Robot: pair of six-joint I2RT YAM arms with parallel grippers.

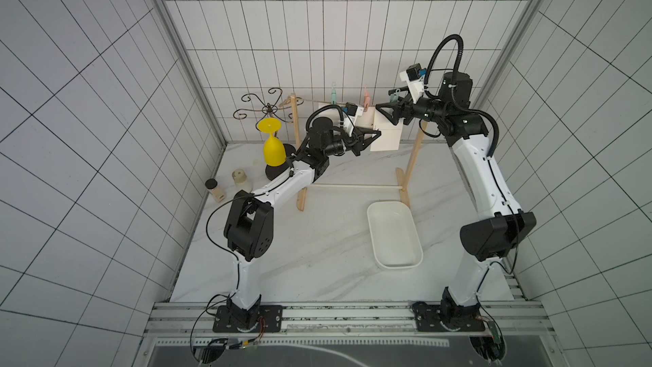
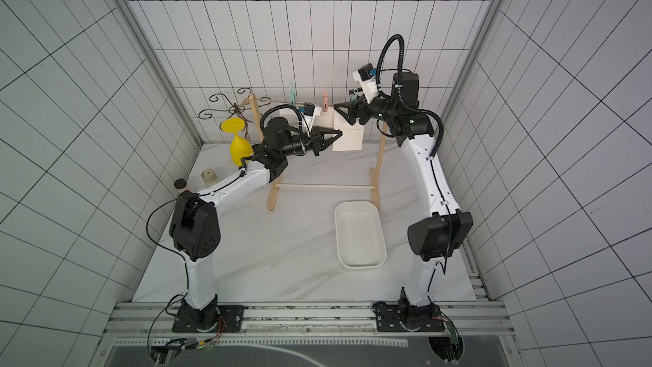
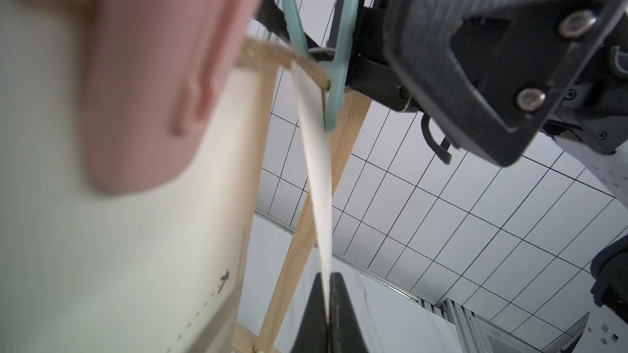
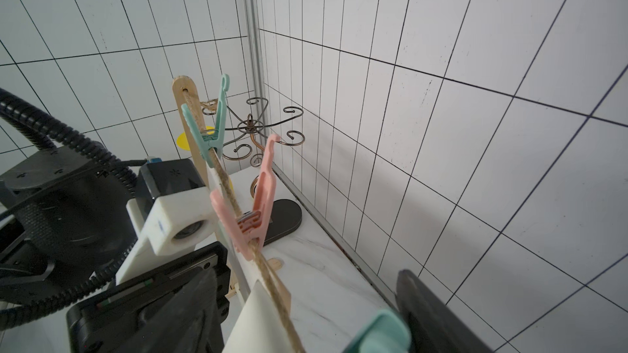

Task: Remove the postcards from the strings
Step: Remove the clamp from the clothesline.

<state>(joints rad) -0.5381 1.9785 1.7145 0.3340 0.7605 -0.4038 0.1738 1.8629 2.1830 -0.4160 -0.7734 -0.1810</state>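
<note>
Release of the end postcard [image 1: 388, 139]: our left gripper [image 1: 376, 134] pinches its left edge, right gripper [image 4: 307, 286] gapes around the green peg [image 4: 380, 334], which we reckon needs squeezing next.

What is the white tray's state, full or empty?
Empty: in both top views the white tray shows a bare floor, nothing inside.
</note>
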